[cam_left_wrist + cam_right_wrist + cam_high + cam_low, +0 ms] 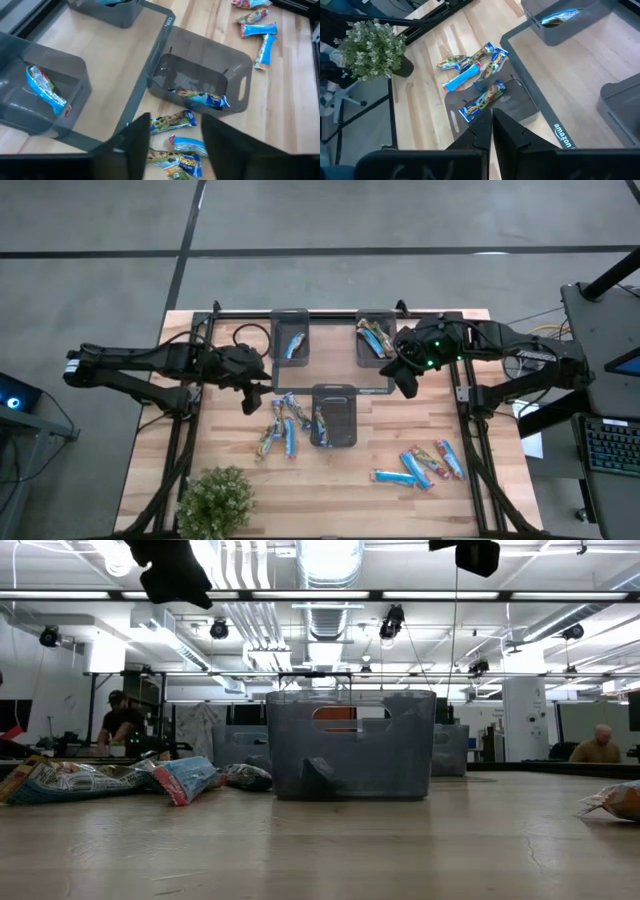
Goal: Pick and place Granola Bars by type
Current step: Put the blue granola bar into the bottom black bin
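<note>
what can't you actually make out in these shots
- Wrapper print on the Granola Bars: too small in the high view.
- How many bars sit in the right tray: the right gripper and its arm overlap its edge in the high view.
- Contents of the middle tray: its frosted wall blurs them in the low view.
- Left gripper: only the fingers show in the left wrist view, open.

A robotics lab in an open industrial hall — exposed ceiling ducts [330,565] and strip lights run overhead. People sit at workstations [120,725] behind the wooden table [330,500] — a keyboard [610,445] lies beside it.
</note>
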Robot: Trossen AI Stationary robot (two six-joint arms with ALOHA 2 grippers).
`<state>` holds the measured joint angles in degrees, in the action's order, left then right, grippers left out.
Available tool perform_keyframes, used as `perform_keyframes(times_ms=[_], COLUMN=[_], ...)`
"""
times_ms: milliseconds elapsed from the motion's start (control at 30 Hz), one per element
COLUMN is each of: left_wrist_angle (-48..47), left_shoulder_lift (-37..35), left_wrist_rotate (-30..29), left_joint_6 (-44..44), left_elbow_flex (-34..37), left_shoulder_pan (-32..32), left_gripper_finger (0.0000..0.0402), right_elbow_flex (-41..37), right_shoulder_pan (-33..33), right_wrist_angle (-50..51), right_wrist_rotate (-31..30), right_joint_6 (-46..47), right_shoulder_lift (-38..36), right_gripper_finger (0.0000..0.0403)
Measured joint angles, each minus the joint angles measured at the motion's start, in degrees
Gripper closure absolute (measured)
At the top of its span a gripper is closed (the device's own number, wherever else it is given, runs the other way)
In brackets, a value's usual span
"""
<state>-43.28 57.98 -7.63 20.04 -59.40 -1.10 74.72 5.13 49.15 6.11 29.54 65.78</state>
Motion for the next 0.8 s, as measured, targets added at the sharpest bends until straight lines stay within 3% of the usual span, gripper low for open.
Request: perform_keyframes(times_ms=[167, 267, 500, 800], left_wrist_angle=[-0.36, -0.72, -8.15, -22.16], left_shoulder_lift=[2.01, 3.74, 9.16, 17.80], left_wrist_rotate=[-2.31, -2.40, -2.40, -2.57], left_joint_6=[0.08, 1.96, 11.30, 18.96], left_elbow_flex=[-0.88, -1.53, -6.93, -20.55], left_shoulder_pan=[0.02, 0.02, 0.04, 0.25], left_gripper_finger=[0.0161, 0.0135, 0.0129, 0.0129], right_elbow_flex=[0.00, -0.02, -0.04, -0.04], right_shoulder_pan=[0.00, 0.00, 0.02, 0.02], right_wrist_angle=[0.00, 0.04, 0.12, 0.35], right_wrist_rotate=[-0.07, -0.07, -0.08, -0.09], right_joint_6=[-0.01, 0.00, -0.69, -3.17], right_shoulder_lift=[-0.02, -0.02, -0.02, -0.02], right_gripper_finger=[0.0394, 0.0394, 0.0394, 0.0394])
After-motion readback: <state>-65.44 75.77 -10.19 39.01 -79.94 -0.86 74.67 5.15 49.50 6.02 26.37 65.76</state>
